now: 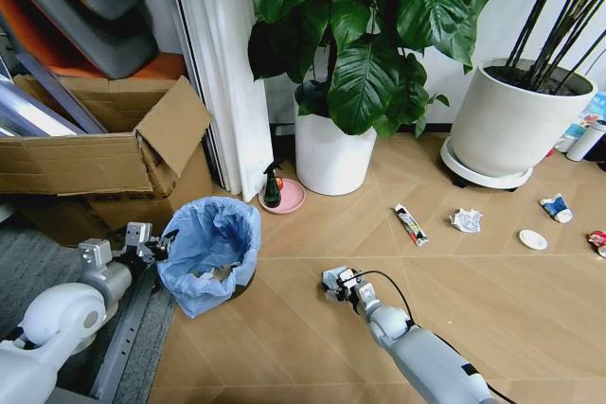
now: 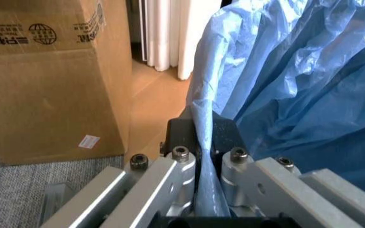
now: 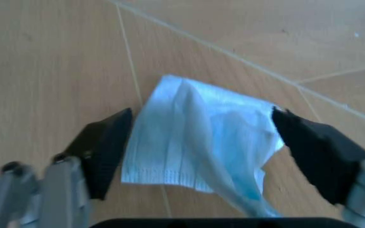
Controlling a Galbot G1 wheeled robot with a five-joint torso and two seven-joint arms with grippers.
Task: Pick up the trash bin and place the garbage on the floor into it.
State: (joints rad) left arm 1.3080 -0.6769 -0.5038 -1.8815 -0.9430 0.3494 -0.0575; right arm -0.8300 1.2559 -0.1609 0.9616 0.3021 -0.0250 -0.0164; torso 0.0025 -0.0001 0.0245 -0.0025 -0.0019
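Right gripper (image 3: 201,156) spread wide over a pale blue, pleated, soft piece of garbage (image 3: 201,142) lying flat on the floor (image 3: 55,61), black pads either side, set to pinch. Left gripper (image 2: 203,164) clamped on thin crinkled liner at the trash bin (image 1: 210,251) rim, presumably steadying it. Farther off: wrapper (image 1: 411,224), paper wad (image 1: 466,220), white disc (image 1: 533,239).

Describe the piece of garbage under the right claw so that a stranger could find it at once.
Start at the trash bin with its blue liner and look across the bare floor to the right claw. Between its open fingers lies a pale blue face mask, flat and pleated, unlike the crumpled white paper wad.
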